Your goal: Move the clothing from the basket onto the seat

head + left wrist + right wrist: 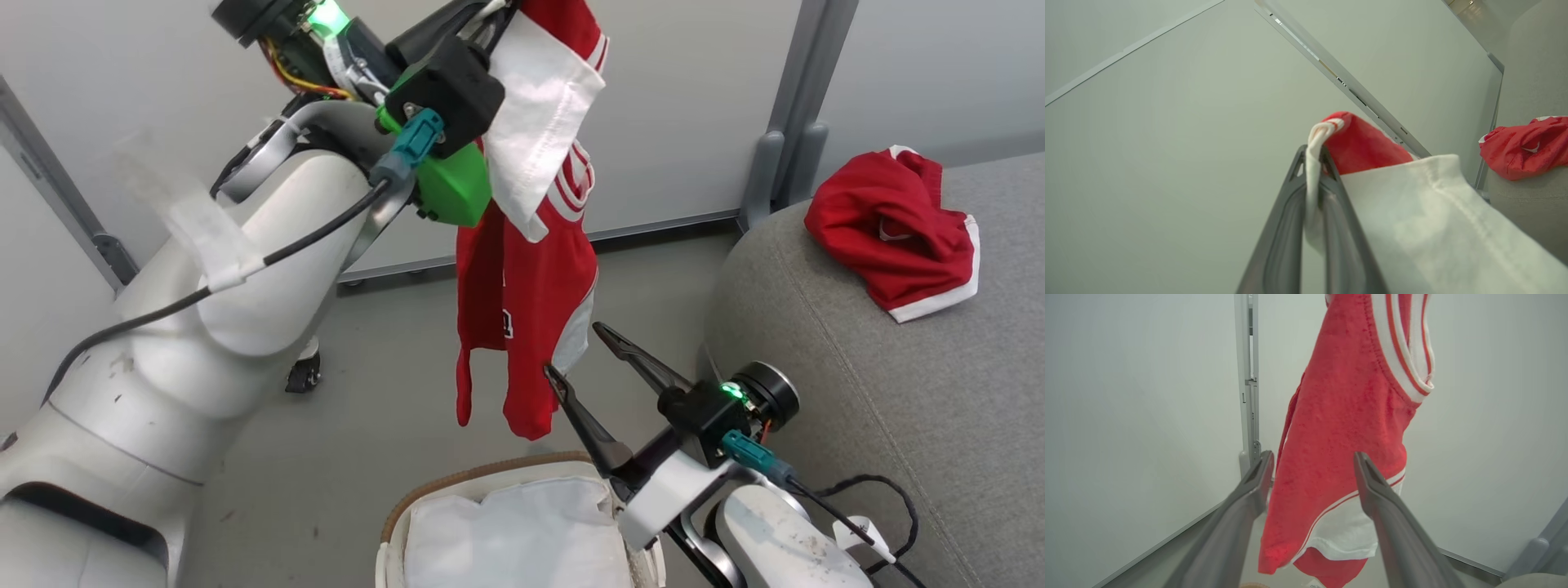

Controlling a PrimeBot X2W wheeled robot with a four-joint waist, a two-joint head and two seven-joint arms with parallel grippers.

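A red-and-white striped garment (526, 310) hangs in the air from my left gripper (490, 20), which is raised high. In the left wrist view that gripper (1312, 163) is shut on the garment's white trim (1433, 228). My right gripper (574, 349) is open above the basket (482, 478), its tips at the garment's lower end. In the right wrist view the garment (1347, 416) hangs just beyond the open gripper (1313, 455). A white-trimmed red garment (894, 233) lies crumpled on the grey seat (857, 392), also seen as the red heap (1523, 147). The basket shows its white liner (522, 531).
Pale wall panels with a grey metal post (784, 122) stand behind the seat. Grey floor (367, 425) lies between the basket and the wall panels. A caster wheel (302, 376) sits by my left arm. A black cable (882, 498) loops from my right wrist over the seat's edge.
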